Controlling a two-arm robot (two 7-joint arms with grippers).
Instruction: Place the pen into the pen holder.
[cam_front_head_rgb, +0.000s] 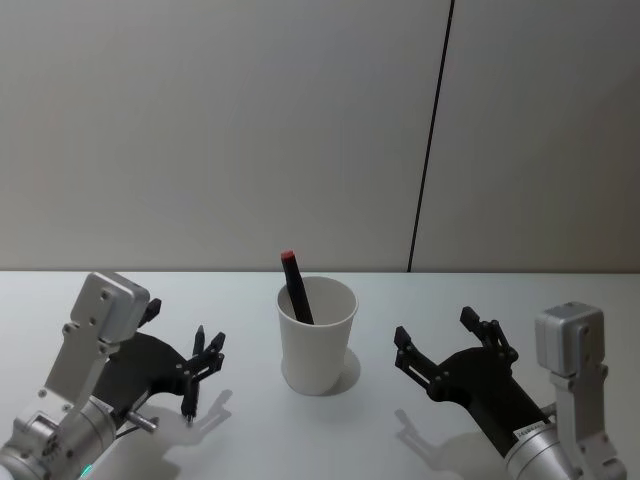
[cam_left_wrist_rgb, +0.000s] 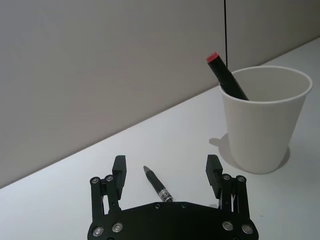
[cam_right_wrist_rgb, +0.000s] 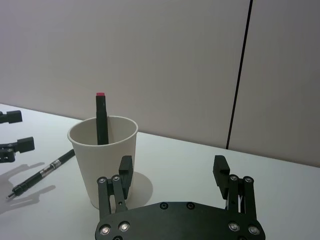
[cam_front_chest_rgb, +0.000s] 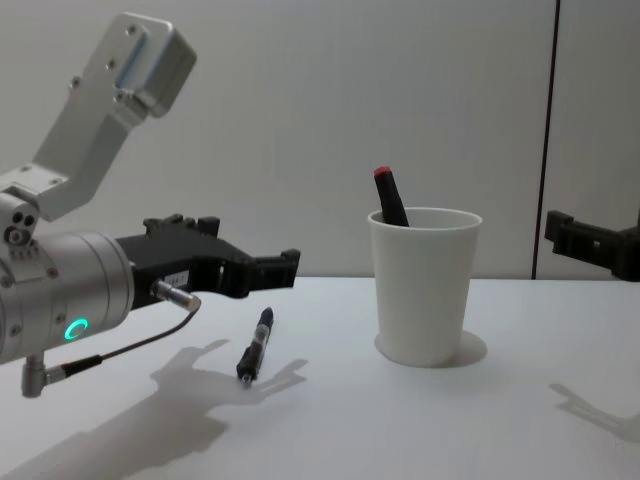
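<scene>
- The pen holder (cam_front_head_rgb: 317, 350) is stood upright on the white table (cam_front_head_rgb: 330, 440).
- A red-topped pen (cam_front_head_rgb: 296, 290) is kept inside it, leaned toward 11 o'clock.
- A black pen (cam_front_chest_rgb: 255, 345) is laid flat on the table at 9 o'clock from the holder, apart from it.
- The left gripper (cam_left_wrist_rgb: 166, 164) is held over this pen with fingers spread wide, and the pen is not touched.
- The right gripper (cam_right_wrist_rgb: 173, 162) is seen at 3 o'clock from the holder, spread wide too, with nothing held.
</scene>
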